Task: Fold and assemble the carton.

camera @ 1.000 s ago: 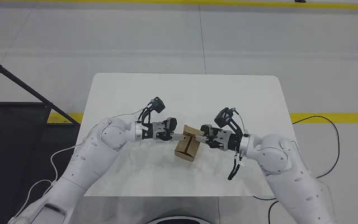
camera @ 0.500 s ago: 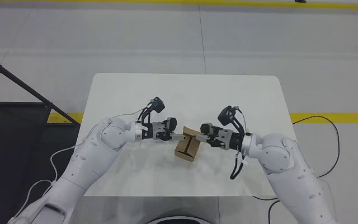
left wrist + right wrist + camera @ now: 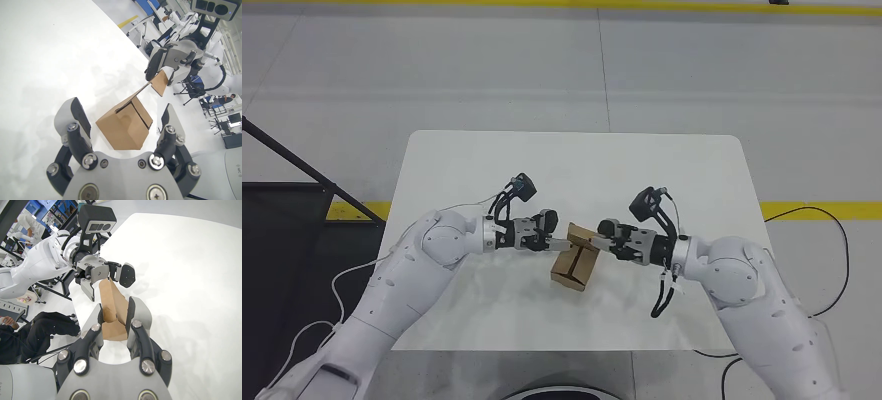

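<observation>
White table (image 3: 682, 170) | carton (image 3: 575, 263) near centre | left hand (image 3: 122, 108) spread wide around it | right hand (image 3: 116, 308) pinching its flap (image 3: 159, 83)

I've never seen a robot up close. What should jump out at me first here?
A small brown carton hangs half-folded over the middle of the white table. The right gripper pinches its raised flap, while the left gripper hangs open at the carton's opposite side.
</observation>
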`<state>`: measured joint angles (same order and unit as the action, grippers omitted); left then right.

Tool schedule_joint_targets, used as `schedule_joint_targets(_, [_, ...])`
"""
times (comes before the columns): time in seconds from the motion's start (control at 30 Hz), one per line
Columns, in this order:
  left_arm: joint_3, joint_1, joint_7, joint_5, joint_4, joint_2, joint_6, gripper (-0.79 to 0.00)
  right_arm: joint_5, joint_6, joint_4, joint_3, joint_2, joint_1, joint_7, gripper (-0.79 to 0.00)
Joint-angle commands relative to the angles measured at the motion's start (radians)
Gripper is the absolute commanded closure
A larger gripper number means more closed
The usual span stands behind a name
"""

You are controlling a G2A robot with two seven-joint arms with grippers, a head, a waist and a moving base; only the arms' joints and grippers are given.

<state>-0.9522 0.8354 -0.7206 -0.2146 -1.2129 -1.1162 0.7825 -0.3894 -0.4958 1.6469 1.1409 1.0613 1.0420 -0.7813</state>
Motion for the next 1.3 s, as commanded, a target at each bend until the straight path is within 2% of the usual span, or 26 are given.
schedule_joint_targets(0.0, [0.0, 0.0, 0.0, 0.001, -0.001, 0.0, 0.001, -0.785, -0.001, 0.002, 0.001, -0.001, 0.0, 0.0, -0.001, -0.175])
schedule_joint_targets(0.07, [-0.001, 0.001, 0.001, 0.0, -0.002, 0.001, 0.002, -0.785, -0.002, 0.002, 0.001, -0.003, -0.001, 0.0, -0.001, -0.132])
schedule_joint_targets(0.23, [-0.004, 0.004, 0.001, -0.002, -0.004, 0.003, 0.001, -0.785, -0.011, 0.001, 0.007, -0.004, -0.002, 0.003, 0.006, -0.129])
schedule_joint_targets(0.5, [-0.029, 0.02, 0.027, -0.01, -0.005, 0.01, -0.005, -0.785, -0.089, 0.039, 0.032, 0.008, -0.005, 0.017, 0.057, 0.0])
schedule_joint_targets(0.67, [-0.056, 0.036, 0.067, -0.019, -0.008, 0.016, -0.017, -0.785, -0.148, 0.128, 0.043, 0.019, -0.003, 0.031, 0.128, 0.0])
schedule_joint_targets(0.9, [-0.071, 0.06, 0.109, -0.012, -0.012, 0.017, -0.066, -0.785, -0.266, 0.321, 0.085, 0.039, 0.002, 0.078, 0.267, 0.0])
schedule_joint_targets(1.07, [-0.059, 0.069, 0.134, 0.003, -0.02, 0.011, -0.071, -0.785, -0.34, 0.412, 0.118, 0.025, 0.007, 0.1, 0.288, 0.0])
schedule_joint_targets(1.27, [-0.028, 0.069, 0.138, 0.054, -0.01, -0.002, -0.065, -0.785, -0.372, 0.464, 0.144, 0.019, 0.013, 0.116, 0.308, 0.0])
